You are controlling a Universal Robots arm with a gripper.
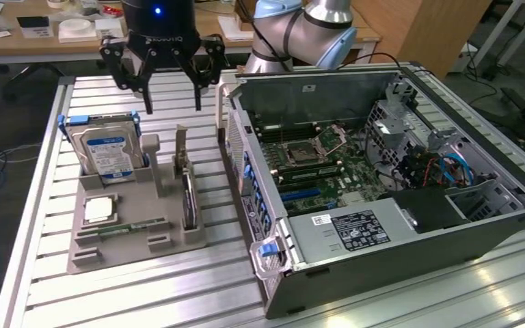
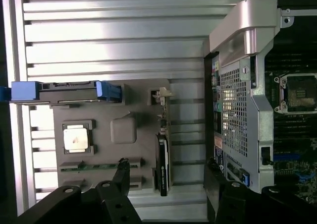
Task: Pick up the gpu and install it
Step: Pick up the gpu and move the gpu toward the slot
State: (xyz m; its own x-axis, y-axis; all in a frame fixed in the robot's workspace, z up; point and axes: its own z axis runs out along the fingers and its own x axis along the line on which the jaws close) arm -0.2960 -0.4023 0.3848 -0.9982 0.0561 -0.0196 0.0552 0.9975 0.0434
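Observation:
The gpu [image 1: 188,195] stands on edge in a slot of the grey holder tray [image 1: 130,253], its silver bracket at the far end. From above, in the wrist view, the gpu [image 2: 162,157] is a thin dark strip. My gripper [image 1: 173,108] hangs open above the table, over the tray and higher than the card, touching nothing. In the wrist view my gripper [image 2: 166,184] has one dark finger on each side of the card's line. The open computer case [image 1: 481,225] lies at the exterior view's right, motherboard [image 1: 322,167] exposed.
The tray also holds a silver hard drive [image 1: 107,154] with blue handles, a processor chip [image 1: 98,208] and a green memory stick [image 1: 121,231]. The tray sits on a slatted metal table [image 1: 153,294]. A wooden desk [image 1: 52,37] with clutter stands behind the arm.

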